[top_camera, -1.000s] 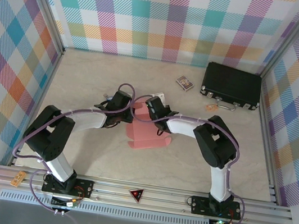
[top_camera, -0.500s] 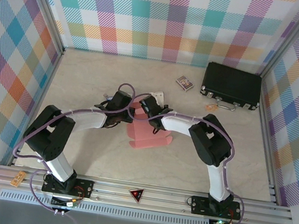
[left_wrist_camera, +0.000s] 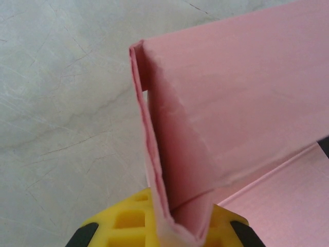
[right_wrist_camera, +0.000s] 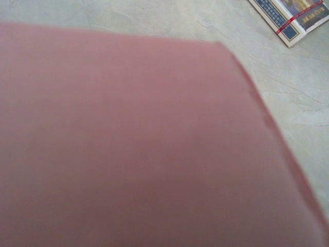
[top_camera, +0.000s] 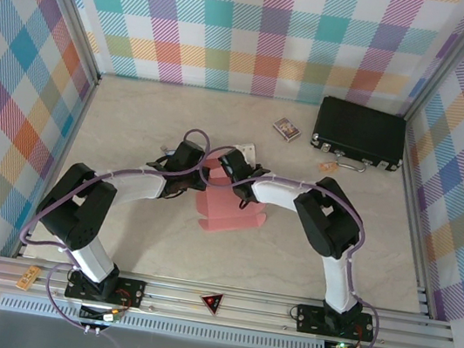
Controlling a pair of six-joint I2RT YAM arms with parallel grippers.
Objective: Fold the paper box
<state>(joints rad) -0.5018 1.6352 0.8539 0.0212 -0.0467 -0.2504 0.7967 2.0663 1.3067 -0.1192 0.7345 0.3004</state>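
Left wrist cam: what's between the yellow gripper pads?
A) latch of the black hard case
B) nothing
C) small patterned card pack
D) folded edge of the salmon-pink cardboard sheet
D: a folded flap of the salmon-pink cardboard paper box runs down into the shut left gripper, pinched between its yellow pads.

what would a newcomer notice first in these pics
The pink paper box in the middle of the table, where the left arm and right arm meet. The left tool pinches a raised folded flap of it. A black case lies at the far right.
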